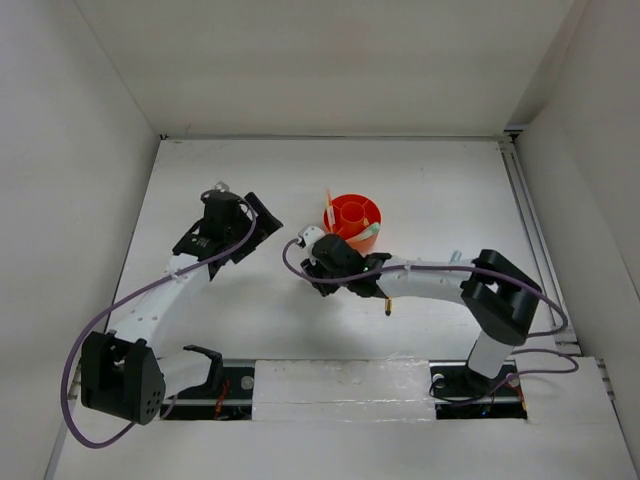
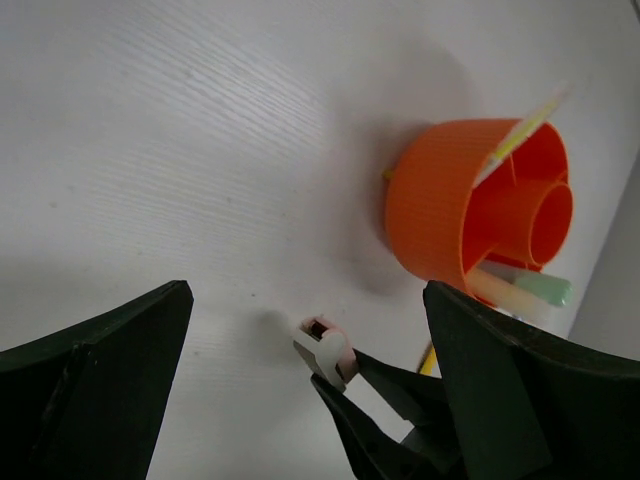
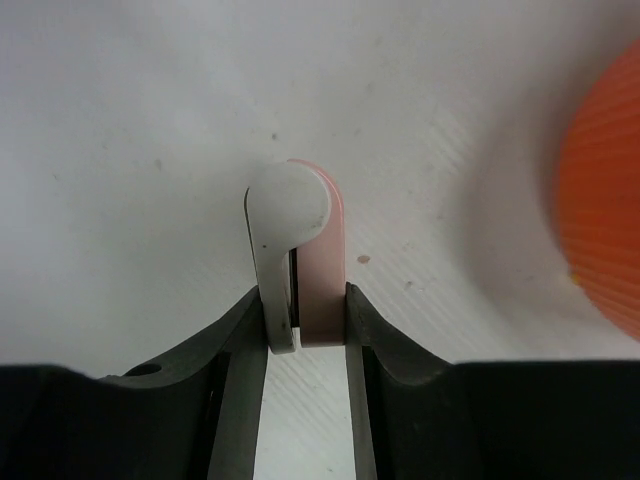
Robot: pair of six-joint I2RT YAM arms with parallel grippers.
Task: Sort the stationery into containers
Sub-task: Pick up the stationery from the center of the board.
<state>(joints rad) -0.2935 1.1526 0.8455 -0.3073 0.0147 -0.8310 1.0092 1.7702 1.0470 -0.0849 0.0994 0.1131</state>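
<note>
Stapler point(image 1: 312, 237) clamped in right claw point(image 1: 317, 247), just beside organiser point(image 1: 338, 212).

Top view: stapler lay on the near-left side of the organiser, at the right claw's tip; left claw point(image 1: 262, 224) hung well apart to the left, so the right arm was nearer.
Left wrist view: left jaws stood wide apart, empty; stapler end showed between them, organiser beyond with markers point(image 2: 520, 290) in it.
Right wrist view: both fingers pressed the stapler's flanks, its long axis running straight out from the jaws; organiser wall lay to the right. Whether the stapler had left the table could not be told.
</note>
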